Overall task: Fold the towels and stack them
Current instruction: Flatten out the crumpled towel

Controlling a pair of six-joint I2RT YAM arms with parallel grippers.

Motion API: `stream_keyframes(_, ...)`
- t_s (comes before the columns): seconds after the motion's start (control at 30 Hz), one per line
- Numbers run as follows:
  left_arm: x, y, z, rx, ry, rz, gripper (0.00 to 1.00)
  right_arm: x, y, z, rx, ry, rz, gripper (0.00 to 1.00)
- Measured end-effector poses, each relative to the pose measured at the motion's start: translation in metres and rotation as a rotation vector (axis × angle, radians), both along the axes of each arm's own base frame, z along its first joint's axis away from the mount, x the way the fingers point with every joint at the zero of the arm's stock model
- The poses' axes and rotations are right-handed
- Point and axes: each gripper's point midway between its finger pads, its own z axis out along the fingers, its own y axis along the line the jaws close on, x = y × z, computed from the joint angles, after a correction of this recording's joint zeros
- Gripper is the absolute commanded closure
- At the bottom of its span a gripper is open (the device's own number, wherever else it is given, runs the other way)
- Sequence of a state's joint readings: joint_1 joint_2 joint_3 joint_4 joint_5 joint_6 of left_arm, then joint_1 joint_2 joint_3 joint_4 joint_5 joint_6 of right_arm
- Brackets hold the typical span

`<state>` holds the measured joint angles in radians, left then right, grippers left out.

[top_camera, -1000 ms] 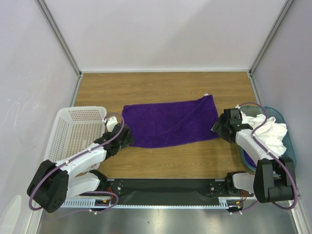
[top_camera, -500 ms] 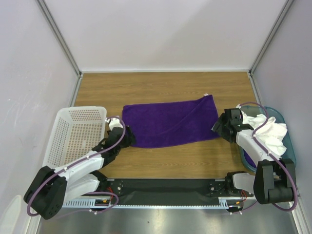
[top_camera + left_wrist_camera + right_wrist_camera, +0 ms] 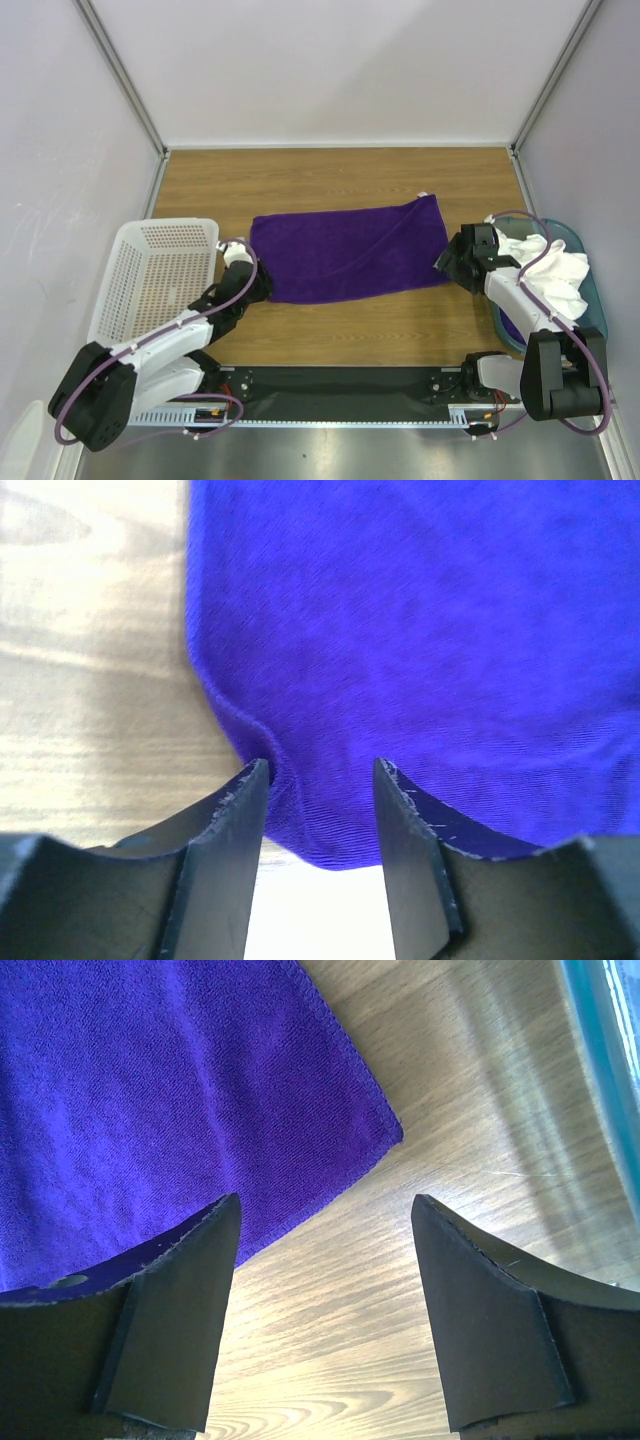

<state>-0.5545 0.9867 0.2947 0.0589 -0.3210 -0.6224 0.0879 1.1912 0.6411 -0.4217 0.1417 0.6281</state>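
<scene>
Corners look like the target: purple towel (image 3: 348, 250) lies spread flat on the table (image 3: 330, 180) between both arms, long side across, likely laid out so each arm can take a near corner for the first fold. Left gripper (image 3: 320, 770) sits astride the near-left corner, jaws partly apart with cloth puckered between them; can't tell if it's pinched. Right gripper (image 3: 325, 1205) hovers by the near-right corner, jaws wide, holding nothing. White towel (image 3: 550, 268) is heaped in the teal bin (image 3: 598, 300) at far right, seemingly waiting its turn; a purple bit (image 3: 508, 325) shows under it, maybe another towel. White basket (image 3: 160, 275) stands at left. Count: one flat purple towel, one white towel, one possible second purple, one bin, one basket, two grippers.
</scene>
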Motion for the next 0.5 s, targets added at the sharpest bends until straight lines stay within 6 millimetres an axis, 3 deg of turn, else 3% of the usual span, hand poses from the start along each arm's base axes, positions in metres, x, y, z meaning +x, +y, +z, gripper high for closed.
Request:
stream_keyframes(0.17, -0.006, 0.008, -0.022, 0.06, 0.08, 0.02, 0.62, 0.0, -0.002, 0.0, 0.0, 0.0, -0.006, 0.26)
stream_keyframes(0.37, -0.006, 0.015, -0.02, 0.092, 0.122, 0.072, 1.0, -0.001, -0.004, -0.001, -0.001, 0.0, -0.014, 0.26)
stream_keyframes(0.5, -0.003, 0.018, -0.009, 0.093, 0.129, 0.11, 1.0, -0.001, -0.005, 0.0, 0.0, 0.0, -0.016, 0.26)
